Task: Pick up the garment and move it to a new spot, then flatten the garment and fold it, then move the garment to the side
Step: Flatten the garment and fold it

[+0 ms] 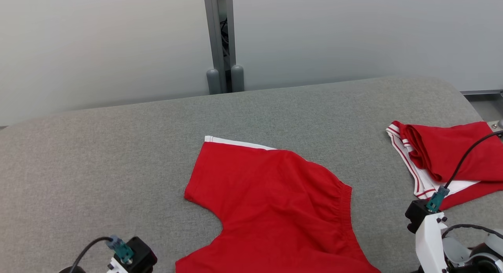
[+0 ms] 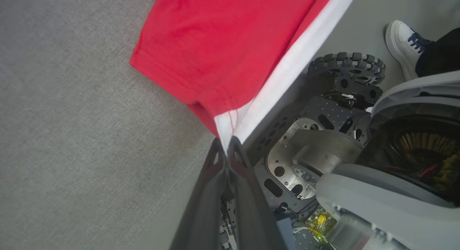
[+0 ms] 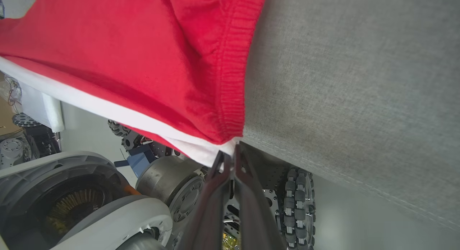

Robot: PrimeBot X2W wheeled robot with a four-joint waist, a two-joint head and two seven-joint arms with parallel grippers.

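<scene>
The left gripper [image 2: 225, 144] has its two dark fingers pressed together on a white-banded corner of the red garment [image 1: 275, 202]. It holds this corner at the front rim of the grey padded table [image 1: 118, 147], above the robot's wheeled base [image 2: 345, 68]. The garment lies spread on the middle of the table, with its near edge reaching over that rim. The right gripper [image 3: 230, 153] pinches the white band just beside the ribbed waistband. Both arms sit low at the table's front, fingers aimed at the rim. A second red garment [image 1: 452, 155] lies bunched at the table's far right.
</scene>
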